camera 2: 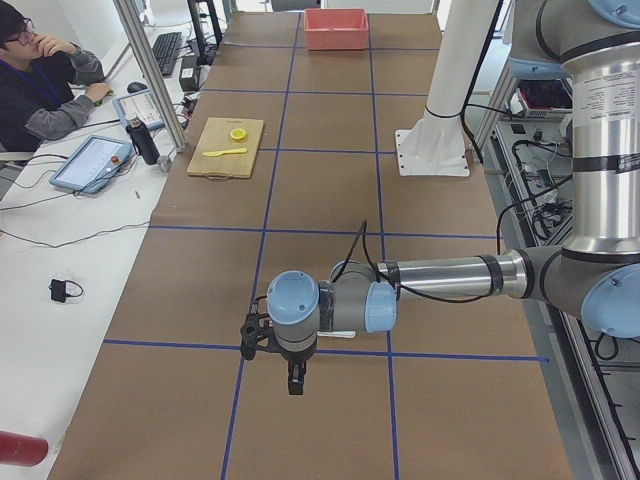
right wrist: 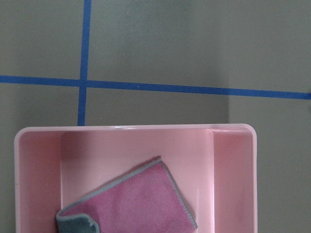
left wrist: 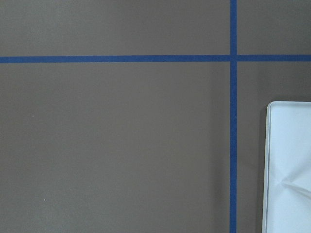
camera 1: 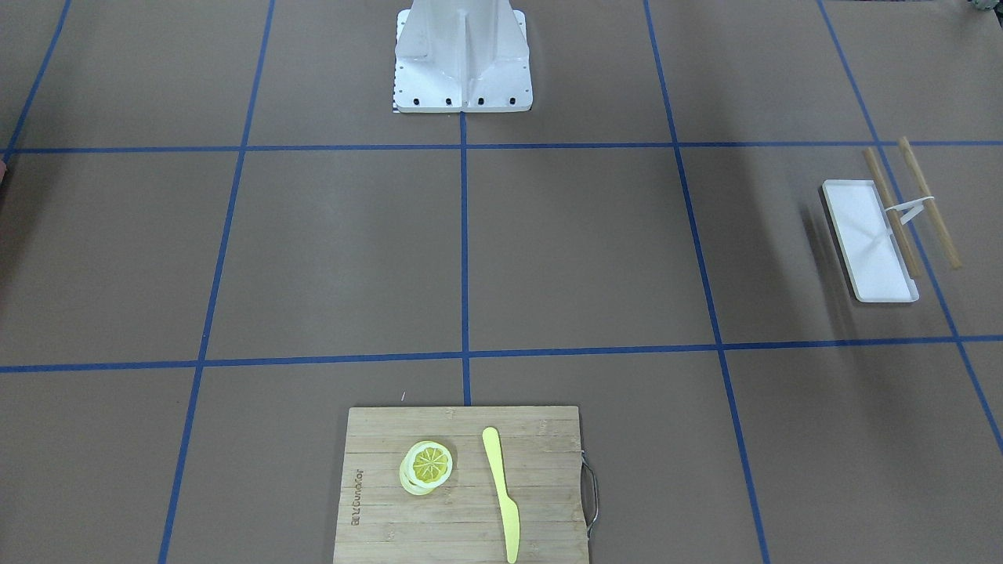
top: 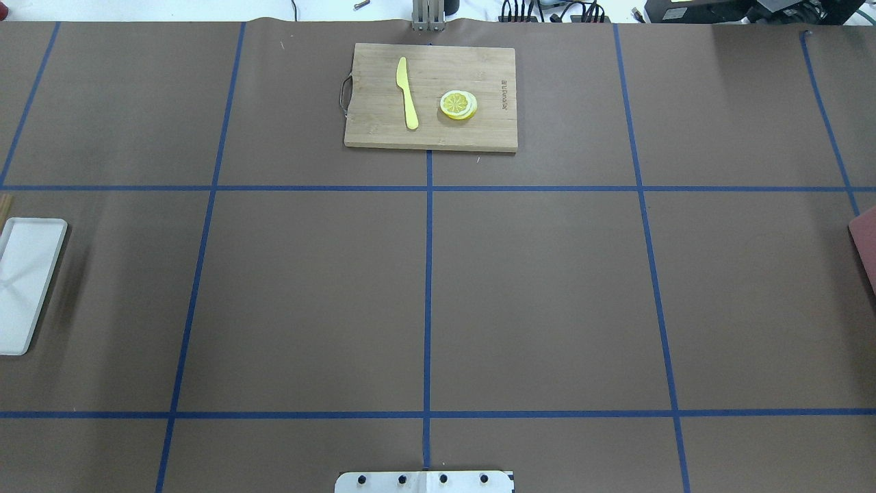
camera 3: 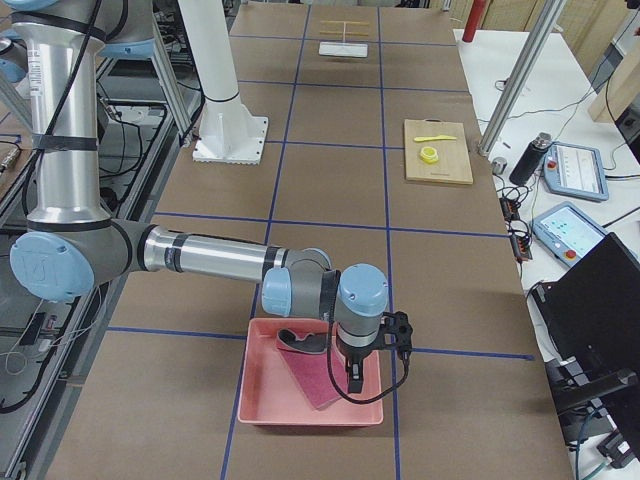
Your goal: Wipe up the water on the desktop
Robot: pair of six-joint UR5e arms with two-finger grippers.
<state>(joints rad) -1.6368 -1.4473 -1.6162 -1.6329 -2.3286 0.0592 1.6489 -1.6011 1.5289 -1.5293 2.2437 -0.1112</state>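
Pink cloth (right wrist: 131, 199) in bin (right wrist: 233, 160) shows at right wrist, not overhead.

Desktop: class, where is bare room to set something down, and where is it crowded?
Bare: the central squares of the desktop, between the cutting board, the robot base, the white tray and the pink bin. Crowded: the board, with knife and lemon slices.

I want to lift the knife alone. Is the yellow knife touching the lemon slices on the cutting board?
Apart. The overhead view shows a strip of bare cutting board between the yellow knife and the lemon slices.
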